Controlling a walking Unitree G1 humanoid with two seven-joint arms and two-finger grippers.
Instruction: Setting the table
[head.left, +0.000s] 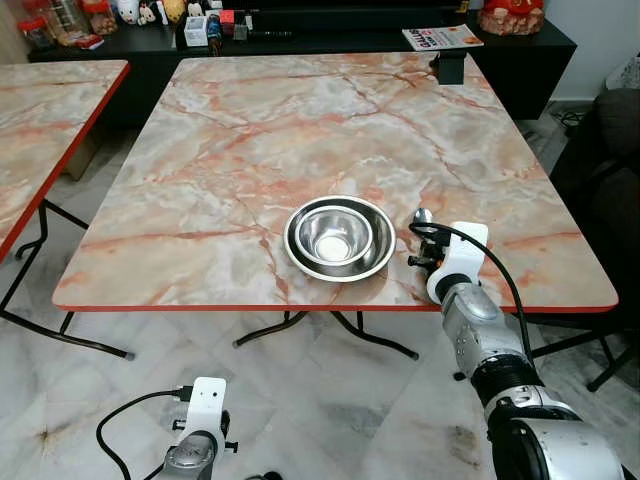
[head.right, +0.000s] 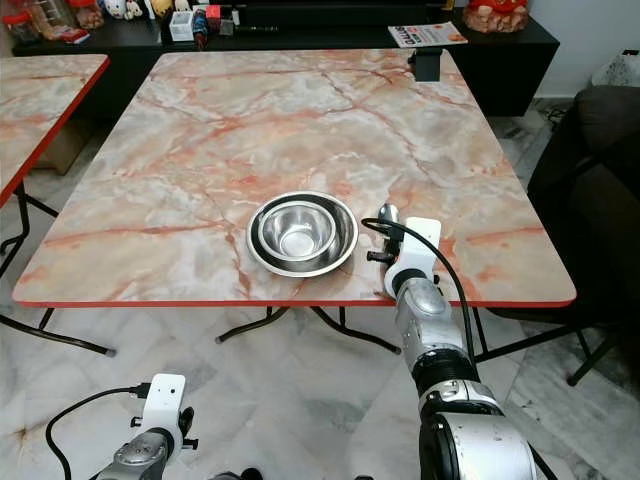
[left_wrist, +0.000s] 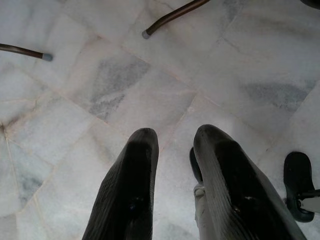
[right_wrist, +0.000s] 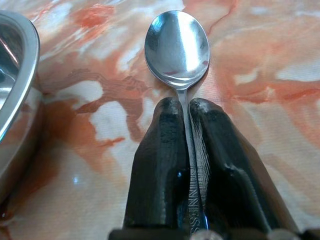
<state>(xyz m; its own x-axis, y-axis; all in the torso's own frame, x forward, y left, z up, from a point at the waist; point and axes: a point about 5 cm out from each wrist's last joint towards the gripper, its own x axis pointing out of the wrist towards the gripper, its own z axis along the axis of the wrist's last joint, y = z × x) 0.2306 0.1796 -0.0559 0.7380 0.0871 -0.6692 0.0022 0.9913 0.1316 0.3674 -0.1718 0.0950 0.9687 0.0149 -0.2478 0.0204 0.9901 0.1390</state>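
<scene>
- The right gripper (right_wrist: 183, 112) is clamped on the handle of a spoon (right_wrist: 177, 47); its two fingers (right_wrist: 160, 150) press the thin stem between them, and the spoon's bowl sticks out ahead, facing up.
- The spoon is over the table (head.left: 250, 150), just to the right of the bowl (head.left: 339, 237) and near the table's front edge. The spoon's bowl looks very close to the marble, but whether it touches cannot be told.
- The bowl is steel, with a smaller one nested inside, and stands apart from the spoon, with a strip of bare marble between them.
- The step in hand looks like laying the spoon down beside the bowl. To do it well, lower until the spoon rests flat on the marble before letting go, so it does not drop and clatter or bounce toward the rim.
- Keep the handle in line with the table's side edge and pointing at the front edge, as a place setting wants, and leave that gap to the bowl.
- Open the fingers only a little at first; the stem is thin and slick, and may stick to one pad and swing as the gripper lifts away.
- Pull back along the handle's line, not sideways, so the fingers do not nudge the spoon.
- The left gripper (left_wrist: 172, 142) hangs idle over the floor (left_wrist: 125, 85), its fingers apart and holding nothing.
</scene>
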